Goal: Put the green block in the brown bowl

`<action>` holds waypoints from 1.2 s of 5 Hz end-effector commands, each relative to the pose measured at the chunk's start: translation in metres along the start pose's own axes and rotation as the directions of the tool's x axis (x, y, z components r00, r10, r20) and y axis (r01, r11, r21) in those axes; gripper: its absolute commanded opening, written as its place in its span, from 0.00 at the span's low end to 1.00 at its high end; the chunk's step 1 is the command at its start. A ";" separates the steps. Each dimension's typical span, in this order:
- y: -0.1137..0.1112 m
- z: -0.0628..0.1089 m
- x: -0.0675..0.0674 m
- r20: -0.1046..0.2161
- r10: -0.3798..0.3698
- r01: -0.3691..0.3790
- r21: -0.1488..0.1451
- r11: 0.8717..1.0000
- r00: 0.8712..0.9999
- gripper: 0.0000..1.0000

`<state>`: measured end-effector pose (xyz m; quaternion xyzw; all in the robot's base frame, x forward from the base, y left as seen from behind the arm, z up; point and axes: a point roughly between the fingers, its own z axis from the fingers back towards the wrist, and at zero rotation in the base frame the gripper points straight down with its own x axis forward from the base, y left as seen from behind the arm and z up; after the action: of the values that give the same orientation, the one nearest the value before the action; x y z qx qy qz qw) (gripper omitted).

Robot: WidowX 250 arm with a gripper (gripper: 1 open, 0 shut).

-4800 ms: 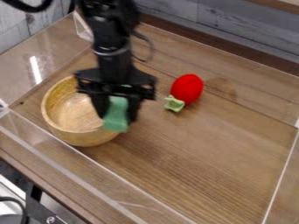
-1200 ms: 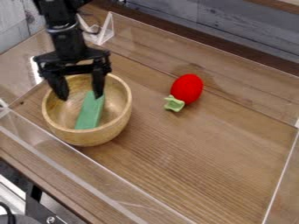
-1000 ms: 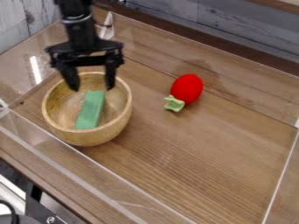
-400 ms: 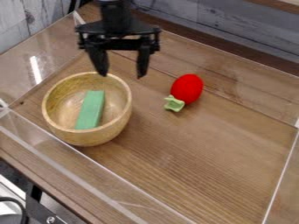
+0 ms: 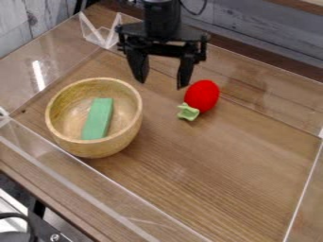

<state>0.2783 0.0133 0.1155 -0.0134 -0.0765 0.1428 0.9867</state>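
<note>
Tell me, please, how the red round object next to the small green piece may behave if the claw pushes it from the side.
The red round object looks rounded, so it would probably roll rather than slide. The small green piece touches it and may get nudged along.

Black arm [image 5: 161,17] ending in two long black jaws.

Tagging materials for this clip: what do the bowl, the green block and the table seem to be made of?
Bowl: looks like light wood, matte, with faint grain and a thick rim. Green block: uniform flat green, no grain showing; painted wood or plastic, cannot tell which. Table: brown wood-grain surface, perhaps laminate, with a slight sheen.
</note>
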 end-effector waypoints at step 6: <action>0.020 0.008 0.013 0.048 0.013 -0.015 0.057 0.998 0.999 1.00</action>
<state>0.2764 0.0333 0.1062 0.0172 -0.0618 0.1493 0.9867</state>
